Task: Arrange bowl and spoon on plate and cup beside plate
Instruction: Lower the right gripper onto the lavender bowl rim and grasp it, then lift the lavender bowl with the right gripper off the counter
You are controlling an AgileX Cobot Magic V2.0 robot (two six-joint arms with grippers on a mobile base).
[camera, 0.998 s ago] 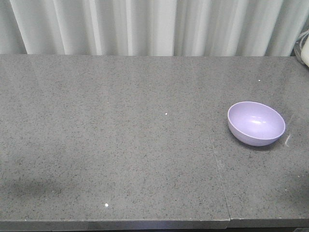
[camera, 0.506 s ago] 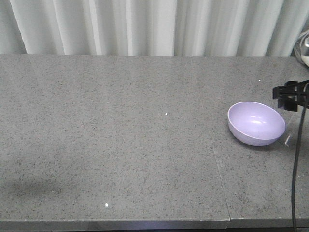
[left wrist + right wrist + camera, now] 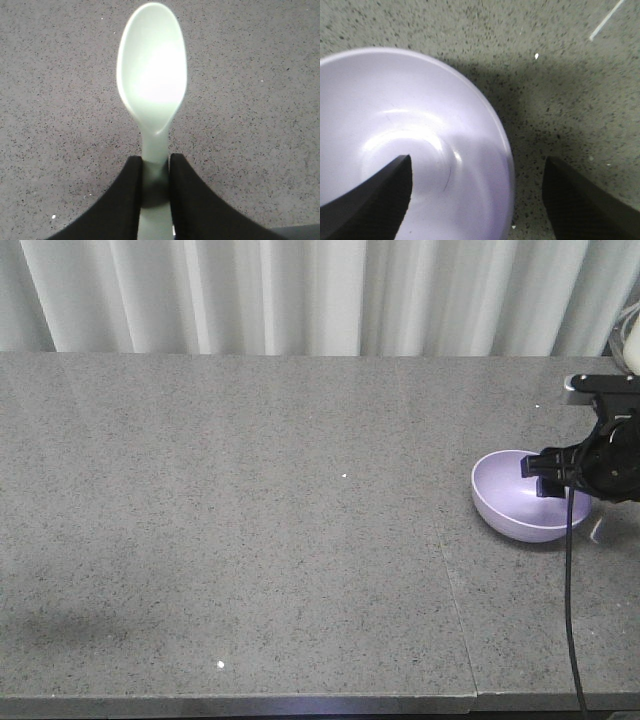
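Observation:
The lavender bowl (image 3: 515,502) sits on the grey table at the right. My right gripper (image 3: 555,472) hangs over the bowl's right rim. In the right wrist view this gripper (image 3: 477,195) is open and straddles the rim of the bowl (image 3: 410,130), one finger inside and one outside above the tabletop. In the left wrist view my left gripper (image 3: 155,172) is shut on the handle of the pale mint spoon (image 3: 152,75), whose scoop points away over bare tabletop. The front view does not show the left gripper. The plate and the cup are out of view.
A grey speckled tabletop (image 3: 250,540) has a seam (image 3: 455,590) left of the bowl and a front edge (image 3: 300,705) near me. White curtains (image 3: 300,290) close the back. A black cable (image 3: 572,610) hangs from the right arm.
My right arm has come in from the right edge and moved down and left over the bowl's right rim. The bowl has stayed in place.

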